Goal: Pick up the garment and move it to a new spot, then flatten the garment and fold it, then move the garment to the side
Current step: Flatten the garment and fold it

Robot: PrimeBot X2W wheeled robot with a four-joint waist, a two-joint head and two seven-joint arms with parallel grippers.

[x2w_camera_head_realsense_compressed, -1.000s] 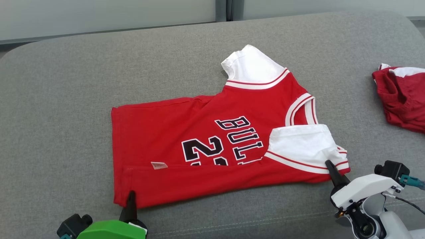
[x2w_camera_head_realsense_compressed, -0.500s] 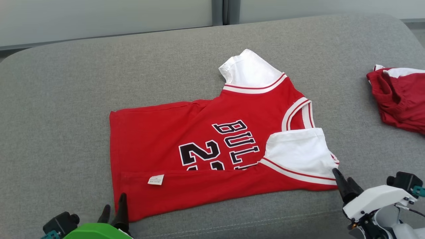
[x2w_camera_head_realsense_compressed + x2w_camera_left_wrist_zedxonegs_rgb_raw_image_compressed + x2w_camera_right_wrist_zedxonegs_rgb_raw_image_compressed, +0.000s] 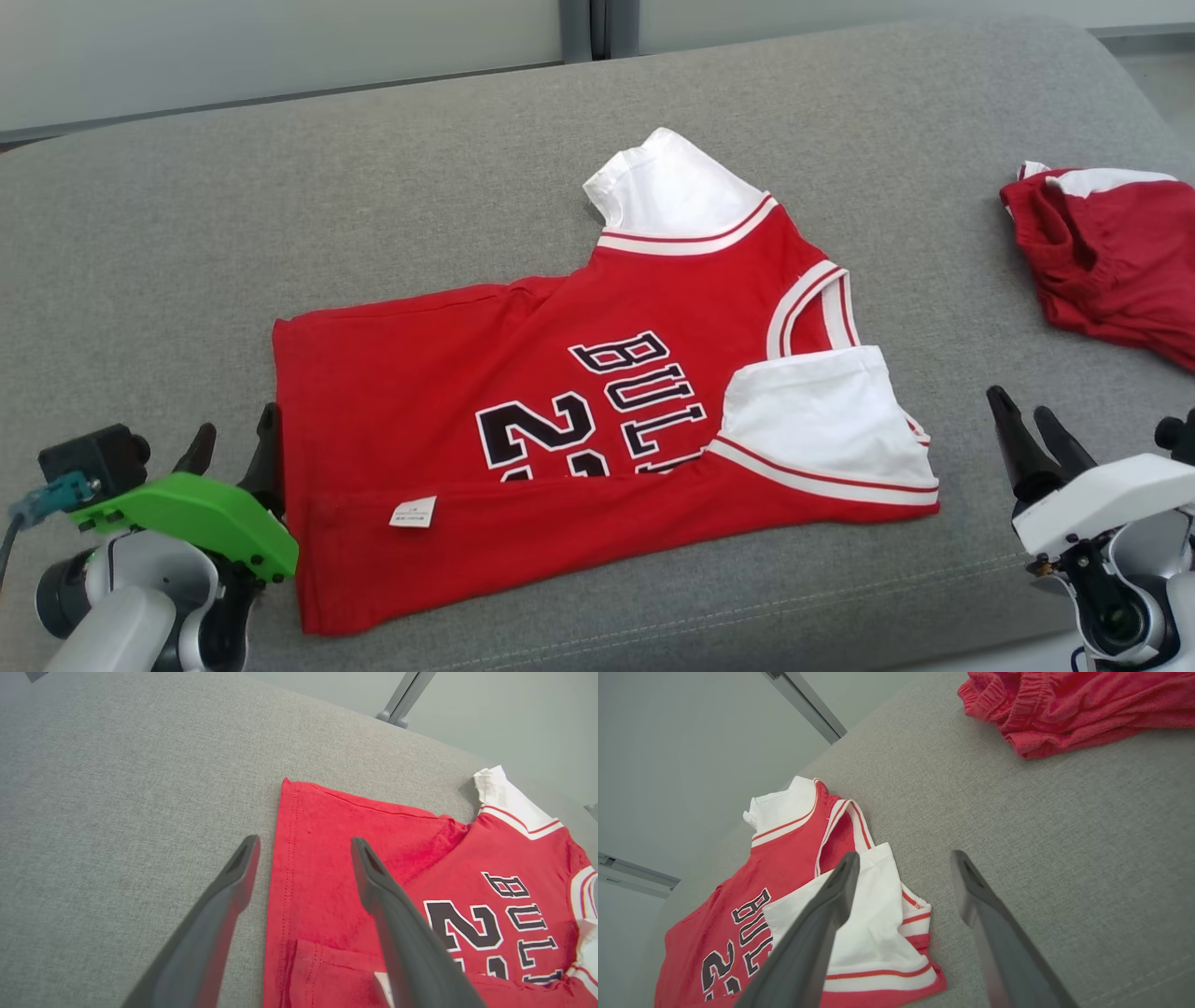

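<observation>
Evidently mid-fold, the red jersey is laid flat on the grey cushion. Fingers of left gripper and right gripper are spread, empty; its far edge should be grasped next.

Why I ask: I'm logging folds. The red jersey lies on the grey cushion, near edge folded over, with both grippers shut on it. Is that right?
No. Both grippers are open and hold nothing: the left wrist view shows the left gripper spread at the hem of the red jersey, the right wrist view the right gripper spread beside its sleeve. The rest holds.
</observation>
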